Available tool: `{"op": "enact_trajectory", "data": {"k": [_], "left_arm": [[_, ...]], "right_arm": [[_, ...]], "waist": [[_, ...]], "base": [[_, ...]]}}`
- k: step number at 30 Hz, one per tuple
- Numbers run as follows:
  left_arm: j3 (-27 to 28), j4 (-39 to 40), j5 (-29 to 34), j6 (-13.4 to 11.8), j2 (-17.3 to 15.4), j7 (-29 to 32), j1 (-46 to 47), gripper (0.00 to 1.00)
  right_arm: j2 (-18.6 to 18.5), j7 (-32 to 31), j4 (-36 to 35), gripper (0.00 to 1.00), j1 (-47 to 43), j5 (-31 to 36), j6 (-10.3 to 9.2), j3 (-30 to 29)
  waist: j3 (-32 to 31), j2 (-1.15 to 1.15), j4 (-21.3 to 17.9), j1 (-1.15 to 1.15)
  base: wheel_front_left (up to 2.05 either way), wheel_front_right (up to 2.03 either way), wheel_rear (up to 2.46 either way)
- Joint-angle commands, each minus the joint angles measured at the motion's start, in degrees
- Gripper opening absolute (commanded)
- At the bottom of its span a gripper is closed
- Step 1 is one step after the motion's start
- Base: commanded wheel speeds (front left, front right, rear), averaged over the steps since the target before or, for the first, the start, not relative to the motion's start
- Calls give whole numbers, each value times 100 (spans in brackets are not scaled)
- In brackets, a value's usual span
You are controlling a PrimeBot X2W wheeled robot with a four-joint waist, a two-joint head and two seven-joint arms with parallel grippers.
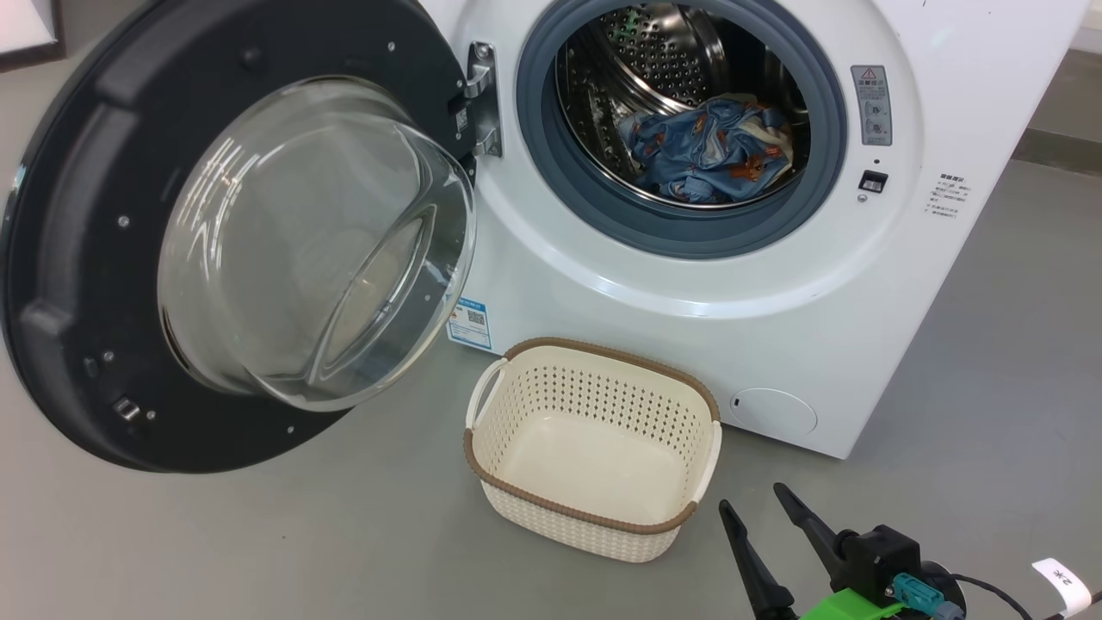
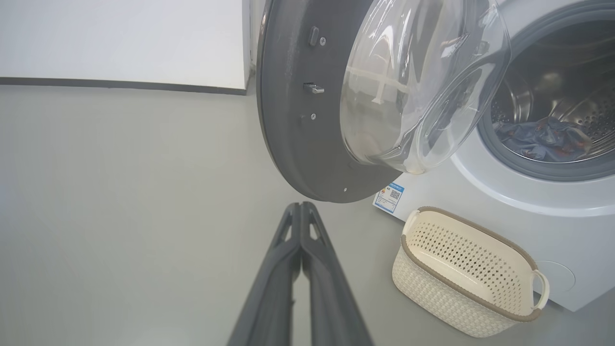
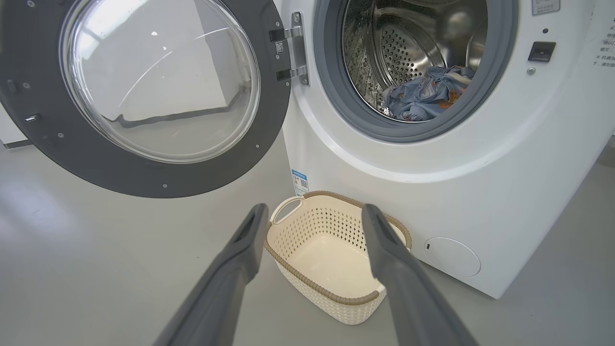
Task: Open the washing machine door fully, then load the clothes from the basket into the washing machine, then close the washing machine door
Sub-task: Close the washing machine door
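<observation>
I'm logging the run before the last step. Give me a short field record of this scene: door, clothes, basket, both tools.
door: swung wide open, left of the washer opening
clothes: blue printed pile lying in the drum
basket: empty, upright on the floor before the washer
left tool: shut, empty, tips near the door's lower rim
right tool: open, empty, beside the basket
left to do: close the door

washing machine door wide open; blue printed clothes heaped inside washing machine; cream basket upright before it
</observation>
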State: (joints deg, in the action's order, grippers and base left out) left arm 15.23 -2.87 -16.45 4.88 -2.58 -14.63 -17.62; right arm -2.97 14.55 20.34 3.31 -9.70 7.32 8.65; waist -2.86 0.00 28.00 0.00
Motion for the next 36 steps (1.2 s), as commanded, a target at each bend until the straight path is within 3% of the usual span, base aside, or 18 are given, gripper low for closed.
{"op": "enact_trajectory", "data": {"k": [1,7,14,25,36], "left_arm": [[229,183,12,26,-30,-37,231,0],[655,364,138,198,-74,-37,531,0],[1078,678,6,254,-437,-37,1048,0],[1476,398,-647,259,-1696,-37,2205,0],[1593,-631,-1917,260,-2473,-37,3081,0]], "right_arm": [[10,45,-149,100,62,-13,17,128],[10,45,-146,100,49,-83,17,146],[10,45,-182,100,0,-118,17,117],[10,45,-164,100,131,-22,17,125],[10,45,-105,100,284,58,17,115]], "waist": [[0,0,1,0],[-25,0,-20,0],[-20,0,-65,0],[240,0,-329,0],[500,0,-675,0]], "base": [[0,0,0],[0,0,0],[0,0,0],[0,0,0],[0,0,0]]}}
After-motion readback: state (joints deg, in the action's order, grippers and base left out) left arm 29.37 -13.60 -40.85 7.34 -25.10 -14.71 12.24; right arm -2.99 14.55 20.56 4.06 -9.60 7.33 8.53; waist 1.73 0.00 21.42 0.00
